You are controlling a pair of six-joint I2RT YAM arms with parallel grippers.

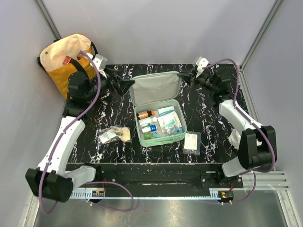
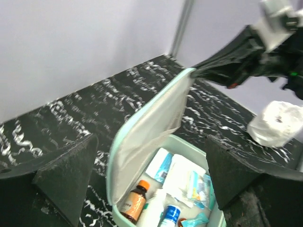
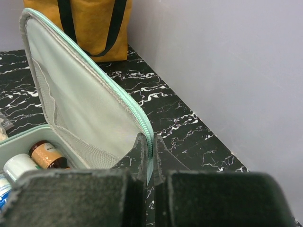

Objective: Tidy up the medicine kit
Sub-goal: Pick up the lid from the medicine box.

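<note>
Black, white-veined tabletop [image 1: 213, 109] between pale grey walls, with the mint-green medicine kit [image 1: 161, 140] open at mid-frame in the overhead view. Its lid [image 1: 155, 89] tilted up above the tray [image 1: 139, 128], grey lining and mesh pocket turned toward the bottom of the frame. Right gripper [image 3: 150, 147] clamped on the lid's zip edge at its upper-right corner, fingers [image 3: 137, 163] pressed to either side of the green rim. Left gripper [image 1: 119, 83] spread wide just beside the lid's upper-left corner, its fingers [image 2: 66, 175] well apart, holding nothing. Inside the tray: amber bottle [image 1: 146, 114] with orange cap, white-and-blue bottle [image 1: 151, 127], pale boxes and blister packs [image 1: 169, 120]. Left of the case, a clear bag of small items [image 1: 113, 135] on the tabletop; right of it, a flat white packet [image 1: 192, 142]. Yellow-and-cream tote bag [image 1: 66, 59] at upper left, black straps showing, set against the corner of the walls.
</note>
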